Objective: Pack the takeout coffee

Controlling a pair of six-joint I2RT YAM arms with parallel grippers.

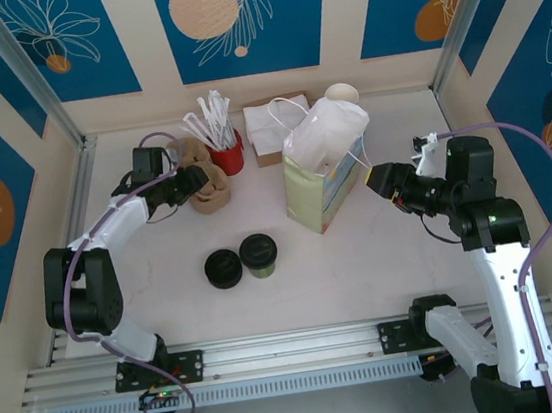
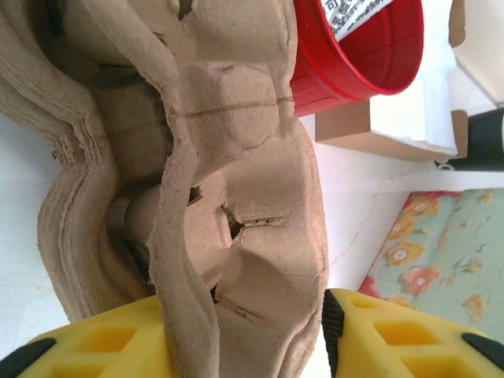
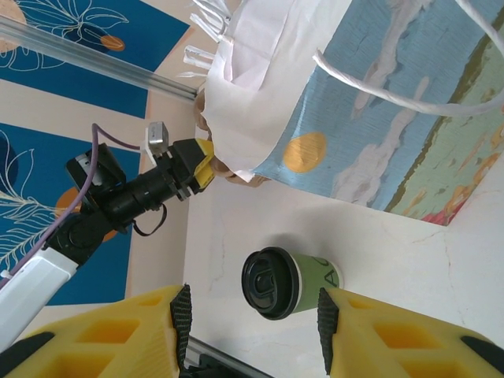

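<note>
**Fetching a carrier; coffee not yet packed**

On the table (image 1: 365, 276), the patterned paper bag (image 1: 326, 188) stands upright near the middle, with white paper bulging from its mouth. The left arm reaches to the stack of brown pulp cup carriers (image 1: 215, 189) at the back left. The stack sits just beside a red cup (image 1: 230, 158) holding white wrapped utensils.

In the wrist view, the left gripper (image 2: 246, 315) has its fingers about half open. A raised wall of the top carrier sits between them, and I cannot tell whether they press on it yet. The right gripper (image 1: 373, 179) hovers just beside the bag's right side, fingers apart and holding nothing.

The takeout coffee (image 1: 259, 253) stands upright with its black lid on, in front of the bag and touching or nearly touching a low pile of black lids (image 1: 223, 268). It is well apart from both grippers.

The step in hand looks like taking one carrier off the stack. The next move probably calls for closing on the top carrier only. The carriers are nested closely, so a slow lift would help separate a single one. The coffee and the bag come after that.
</note>
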